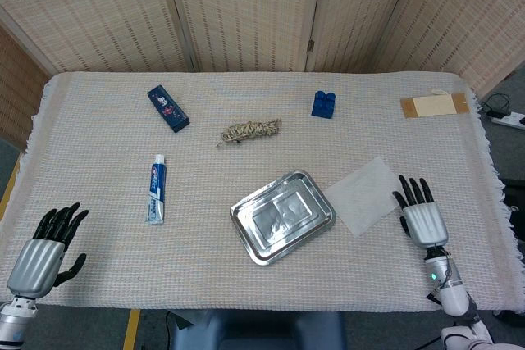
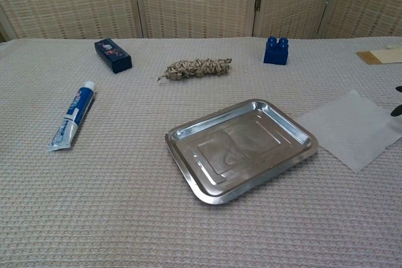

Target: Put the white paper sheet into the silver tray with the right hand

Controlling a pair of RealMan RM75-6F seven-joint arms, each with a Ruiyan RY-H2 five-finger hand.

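The white paper sheet (image 1: pixel 366 194) (image 2: pixel 354 128) lies flat on the cloth, just right of the silver tray (image 1: pixel 282 215) (image 2: pixel 242 149), which has nothing in it. My right hand (image 1: pixel 420 215) hovers at the sheet's right edge, fingers spread and holding nothing; in the chest view only dark fingertips (image 2: pixel 397 108) show at the right border. My left hand (image 1: pixel 43 252) stays open near the table's front left corner, far from both objects.
A toothpaste tube (image 1: pixel 157 188) lies left of the tray. Further back are a dark blue box (image 1: pixel 168 108), a rope bundle (image 1: pixel 251 131), a blue brick (image 1: pixel 323 104) and a taped card (image 1: pixel 434 105). The table's right edge is close to my right hand.
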